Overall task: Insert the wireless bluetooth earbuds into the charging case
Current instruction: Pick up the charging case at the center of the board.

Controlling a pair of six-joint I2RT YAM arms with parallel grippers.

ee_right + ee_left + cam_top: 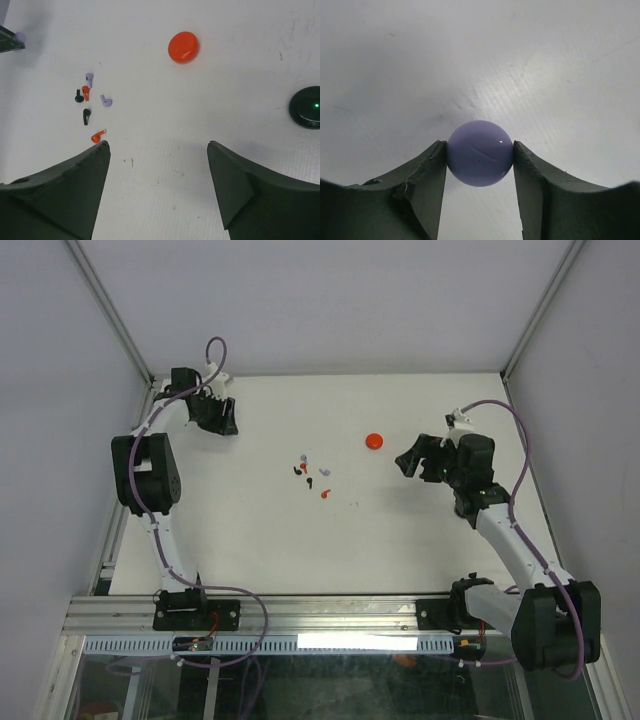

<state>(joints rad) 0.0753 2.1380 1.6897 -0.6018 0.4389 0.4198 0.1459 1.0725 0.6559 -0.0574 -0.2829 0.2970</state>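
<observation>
The left gripper [213, 412], far left, is clamped on the lavender case [480, 152], the right gripper [157, 155] hangs with jaws apart near the red case [183, 47], and the buds [106, 101] lie loose mid-table, so case-fetching seems in hand, and next the case likely needs carrying toward the buds and opening.

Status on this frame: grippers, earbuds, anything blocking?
Left gripper shut on lavender case. Right gripper open, empty. Six earbuds loose on table, none cased. Nothing in the way.
</observation>
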